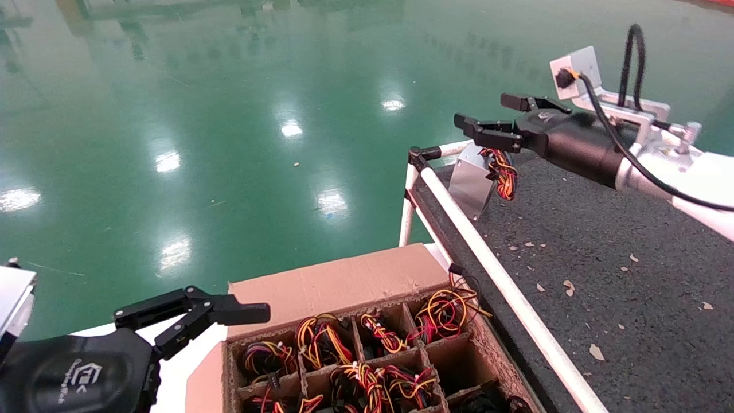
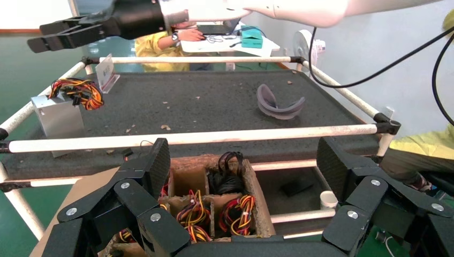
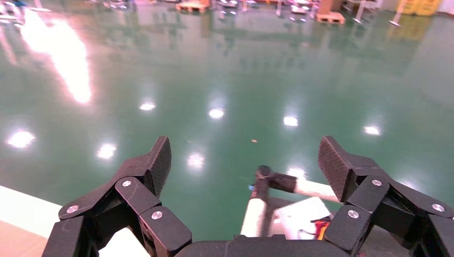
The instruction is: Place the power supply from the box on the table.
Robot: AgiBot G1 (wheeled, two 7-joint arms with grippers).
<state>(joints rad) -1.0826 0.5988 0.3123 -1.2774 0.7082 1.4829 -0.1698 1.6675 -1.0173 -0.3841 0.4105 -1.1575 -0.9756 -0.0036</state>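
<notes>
A silver-grey power supply [image 1: 473, 180] with red, yellow and black wires stands on the table [image 1: 602, 241] at its far left corner, just inside the white rail. My right gripper [image 1: 484, 115] hangs open just above it, holding nothing. In the right wrist view the power supply [image 3: 305, 217] shows below the open right gripper [image 3: 243, 155]. The left wrist view shows the power supply [image 2: 58, 115] resting on the table [image 2: 203, 107]. My left gripper [image 1: 223, 307] is open beside the box [image 1: 338, 281], and empty [image 2: 243, 160]. The box [image 2: 257, 198] has grid cells full of wire bundles.
A white pipe rail [image 1: 504, 281] runs between box and table. A grey curved piece [image 2: 278, 104] and a clear sign holder [image 2: 107, 72] lie on the mat, with small scraps. A person in yellow [image 2: 155, 45] sits beyond the table. Green floor [image 1: 229, 115] surrounds everything.
</notes>
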